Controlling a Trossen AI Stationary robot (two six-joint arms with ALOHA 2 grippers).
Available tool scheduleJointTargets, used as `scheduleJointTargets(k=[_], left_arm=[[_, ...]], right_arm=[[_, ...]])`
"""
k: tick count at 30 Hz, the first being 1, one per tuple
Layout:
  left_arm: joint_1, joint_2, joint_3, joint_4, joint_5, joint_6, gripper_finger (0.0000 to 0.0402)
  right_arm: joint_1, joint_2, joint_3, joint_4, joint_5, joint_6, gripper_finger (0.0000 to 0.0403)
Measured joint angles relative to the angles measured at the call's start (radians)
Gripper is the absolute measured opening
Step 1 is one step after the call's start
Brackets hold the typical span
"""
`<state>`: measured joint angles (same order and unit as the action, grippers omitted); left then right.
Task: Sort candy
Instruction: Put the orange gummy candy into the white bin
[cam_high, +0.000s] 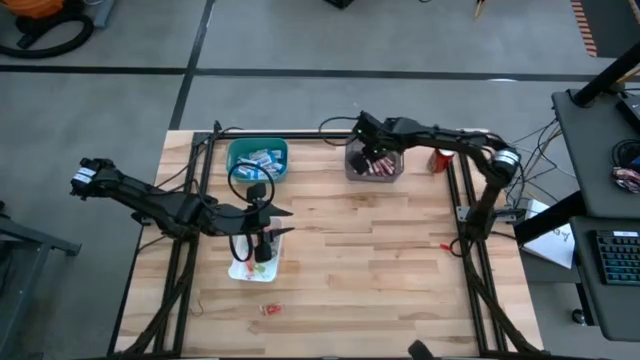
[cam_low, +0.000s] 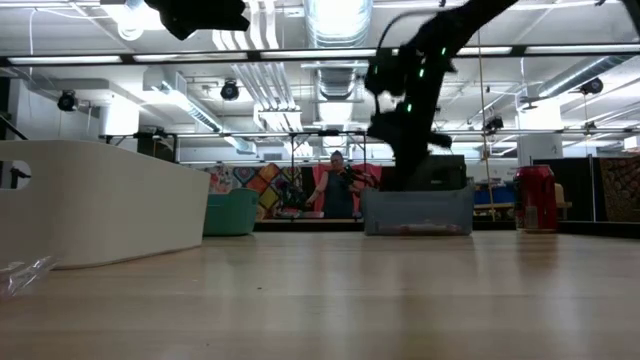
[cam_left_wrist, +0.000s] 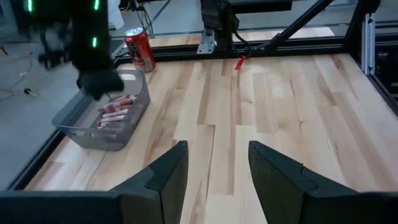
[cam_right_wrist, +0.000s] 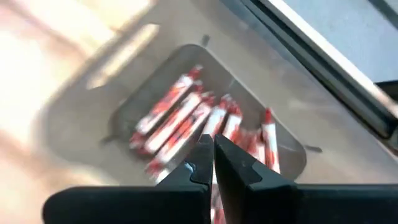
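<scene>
Red-and-white candy sticks (cam_right_wrist: 186, 118) lie in a clear grey bin (cam_high: 392, 172) at the table's far side. My right gripper (cam_right_wrist: 213, 155) hangs shut just above them with nothing between its fingers; in the high view my right gripper (cam_high: 368, 153) sits over the bin. Blue-and-white candy bars fill a teal bin (cam_high: 258, 160). My left gripper (cam_left_wrist: 217, 168) is open and empty, held above a white tray (cam_high: 240, 270) of small coloured pieces. Loose red candy lies on the wood near the front (cam_high: 270, 310).
A red soda can (cam_high: 438, 158) stands just right of the grey bin. Black frame rails run along the table's left, right and far edges. The low view shows a crumpled clear wrapper (cam_low: 25, 275) on the wood and a person (cam_low: 335, 185) far behind the table.
</scene>
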<state>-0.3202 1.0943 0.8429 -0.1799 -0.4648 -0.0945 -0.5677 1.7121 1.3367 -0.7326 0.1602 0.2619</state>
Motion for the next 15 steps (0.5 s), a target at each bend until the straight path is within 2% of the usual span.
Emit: scheduleJointTargets(k=[5, 11, 15], left_arm=[[-0.018, 0.002, 0.009, -0.011, 0.001, -0.068, 0.0152], [-0.095, 0.006, 0.009, -0.026, 0.003, -0.128, 0.0152], [-0.143, 0.031, 0.009, -0.019, 0.003, -0.206, 0.0152]], right_arm=[[0.102, -0.168, -0.004, -0.075, -0.003, -0.021, 0.0009], [0.305, -0.359, -0.071, -0.105, -0.005, 0.033, 0.0009], [0.457, -0.44, -0.125, -0.103, -0.006, 0.089, 0.0009]])
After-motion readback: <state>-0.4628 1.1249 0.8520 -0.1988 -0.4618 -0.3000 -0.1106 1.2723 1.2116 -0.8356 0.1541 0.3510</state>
